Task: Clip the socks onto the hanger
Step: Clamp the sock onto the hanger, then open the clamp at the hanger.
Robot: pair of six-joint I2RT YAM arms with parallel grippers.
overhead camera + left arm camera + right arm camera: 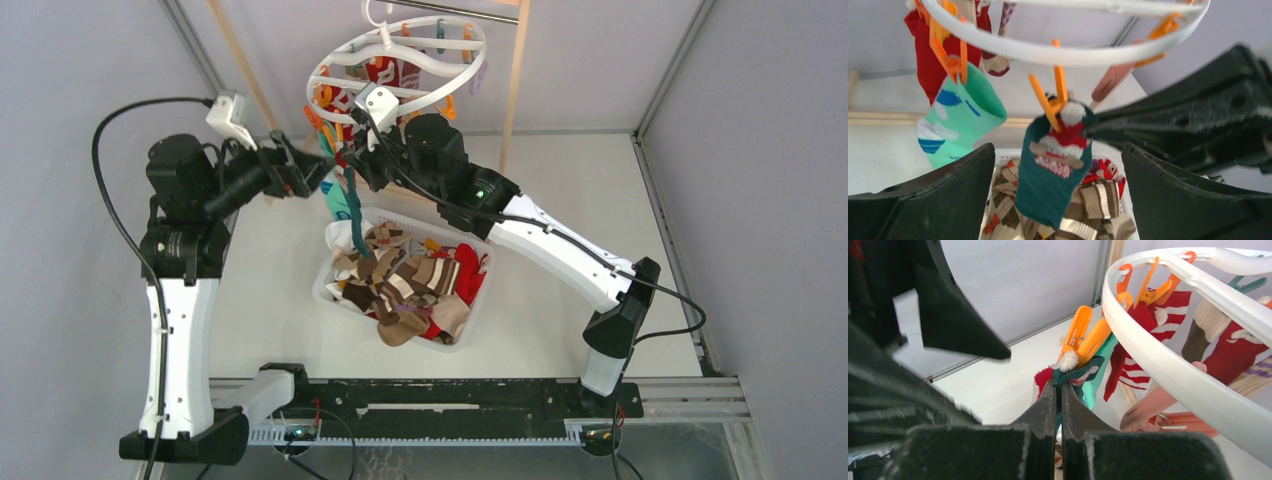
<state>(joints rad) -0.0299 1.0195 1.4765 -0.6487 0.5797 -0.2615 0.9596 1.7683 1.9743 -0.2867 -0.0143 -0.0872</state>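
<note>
- At 12 o'clock over the table, the hanger (pixel 1008 47) hangs with its ring roughly level. It looks free to swing, so a sideways tug from either arm could rock it and shake clipped socks loose.
- Below it, mid-table, the tub (pixel 318 292) holds the loose socks (pixel 405 285) in a heap.
- From 3 o'clock in the left wrist view, the right gripper (pixel 1058 385) reaches in, fingers pinched narrow on the cuff of the dark green sock (pixel 1048 185). Retreating while pinched would likely drag the cuff out of the peg.
- Facing the sock, the left gripper (pixel 1058 147) has its fingers spread wide, holding nothing. A drift toward 9 o'clock could bump the mint sock (pixel 958 117).
- The dark green sock hangs at the ring's near edge. Its long axis runs from 12 to 6 o'clock, cuff up, toe down over the tub.
- At the cuff, the orange peg (pixel 1055 100) seems to bite only the top edge. A shallow bite could drop the sock once it is released.
</note>
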